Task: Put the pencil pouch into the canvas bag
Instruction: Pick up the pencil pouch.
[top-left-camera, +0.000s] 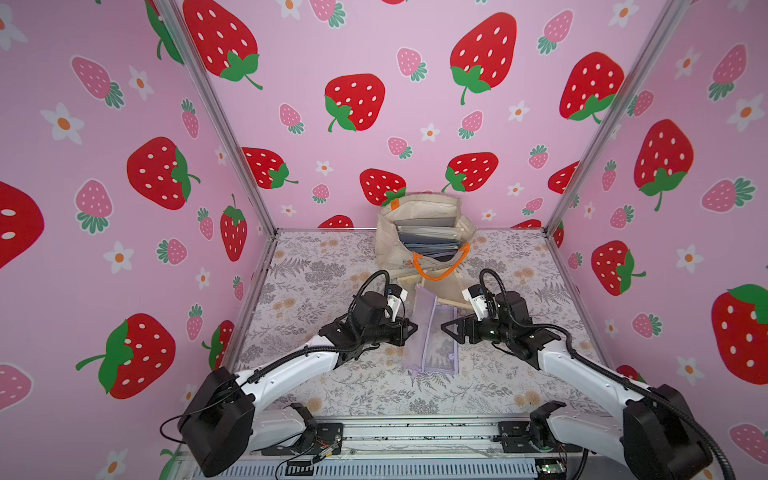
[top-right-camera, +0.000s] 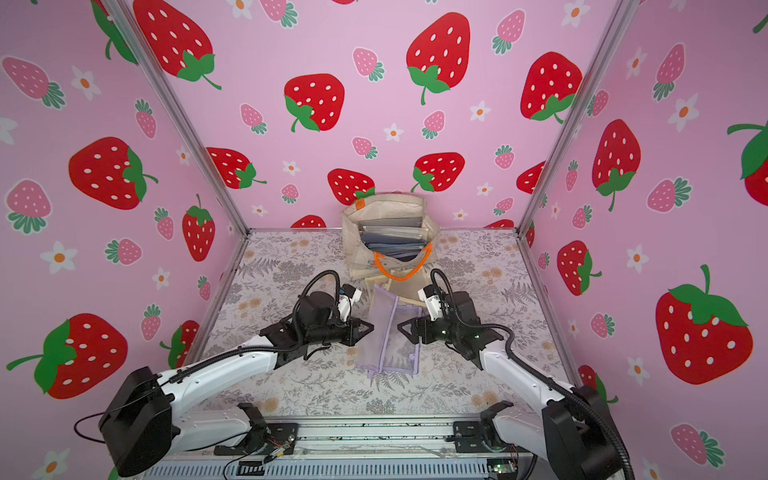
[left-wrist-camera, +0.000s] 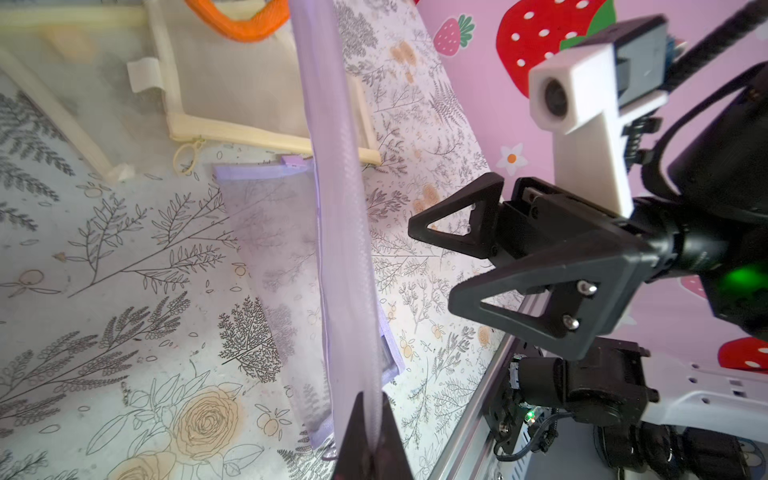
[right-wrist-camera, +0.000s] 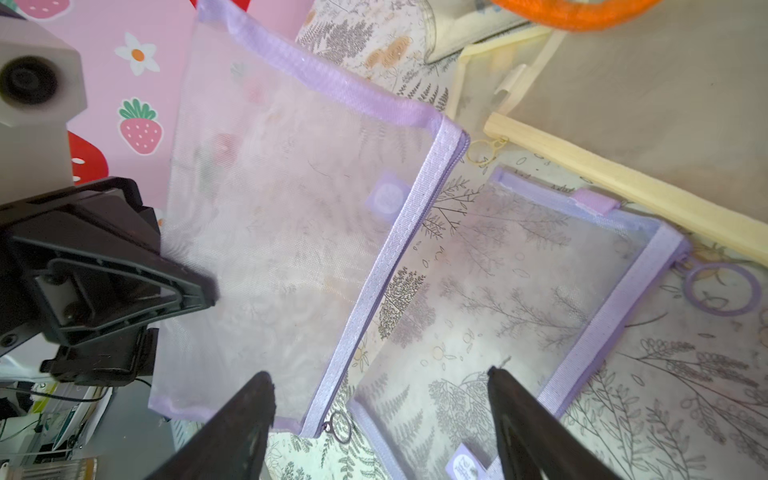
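The pencil pouch (right-wrist-camera: 282, 232), of lilac mesh with a lilac zip band, is shown held on edge in front of the canvas bag (top-left-camera: 388, 245) and outside it. Its side edge is clamped between the closed jaws of the left gripper (left-wrist-camera: 370, 440). The right gripper (left-wrist-camera: 430, 264) is seen just beside the pouch with its jaws spread and nothing between them. A second lilac pouch (right-wrist-camera: 519, 291) is laid flat on the floral table (top-left-camera: 316, 266) next to the held one. A small lilac patch (right-wrist-camera: 387, 197) is sewn on the held pouch; its print cannot be read. Cream mesh pouches (left-wrist-camera: 232, 91) are seen by the bag's orange handle (top-left-camera: 440, 270). Grey-blue folders (top-left-camera: 428, 232) are stood inside the bag.
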